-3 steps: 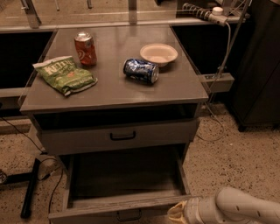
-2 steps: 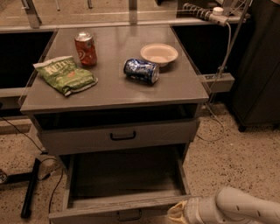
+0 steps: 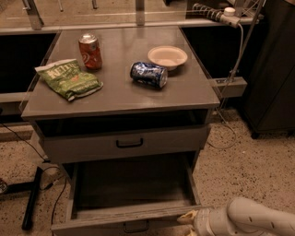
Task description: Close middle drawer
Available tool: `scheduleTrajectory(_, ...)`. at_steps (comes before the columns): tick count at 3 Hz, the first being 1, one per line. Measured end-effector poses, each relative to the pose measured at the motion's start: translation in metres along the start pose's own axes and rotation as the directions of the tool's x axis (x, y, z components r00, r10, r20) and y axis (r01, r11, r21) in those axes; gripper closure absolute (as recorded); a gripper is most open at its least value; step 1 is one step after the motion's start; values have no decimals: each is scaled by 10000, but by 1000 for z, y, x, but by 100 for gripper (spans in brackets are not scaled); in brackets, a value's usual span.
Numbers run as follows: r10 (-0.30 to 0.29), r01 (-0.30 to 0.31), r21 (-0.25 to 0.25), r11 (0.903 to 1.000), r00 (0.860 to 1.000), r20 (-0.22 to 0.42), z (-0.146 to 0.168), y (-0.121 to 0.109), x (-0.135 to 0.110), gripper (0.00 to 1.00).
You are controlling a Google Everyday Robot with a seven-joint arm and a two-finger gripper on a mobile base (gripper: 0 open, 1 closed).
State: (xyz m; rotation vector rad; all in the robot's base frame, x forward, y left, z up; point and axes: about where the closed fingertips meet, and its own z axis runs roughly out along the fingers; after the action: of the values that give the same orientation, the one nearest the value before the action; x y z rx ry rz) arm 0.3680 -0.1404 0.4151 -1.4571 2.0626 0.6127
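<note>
Pale cream plastic: my gripper (image 3: 189, 217) sits in the lower right of the frame, its tip against the front right corner of the middle drawer (image 3: 133, 212). It is opening, not grasping. My white arm (image 3: 251, 220) runs off the lower right edge.

The middle drawer is pulled well out at lower centre and shows a bare grey floor. Above it is the top drawer (image 3: 92, 147) with its black handle (image 3: 129, 143).

On the grey cabinet top (image 3: 120, 99) stand an upright red can (image 3: 90, 51), a green chip bag (image 3: 69, 79), a blue can (image 3: 148, 74) on its side and a pale bowl (image 3: 168, 56). The floor (image 3: 249, 166) is speckled stone; a white power strip (image 3: 216, 13) lies at upper right.

Compared with a second ago, the gripper and drawer are in the same places.
</note>
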Motion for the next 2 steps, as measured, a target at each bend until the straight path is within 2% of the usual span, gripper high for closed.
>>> scheduleTrajectory(1, -207, 207, 11, 9998, 9997, 139, 5, -7, -7, 0)
scheduleTrajectory(2, -656, 650, 128, 9978, 9961, 584, 14, -31, -27, 0)
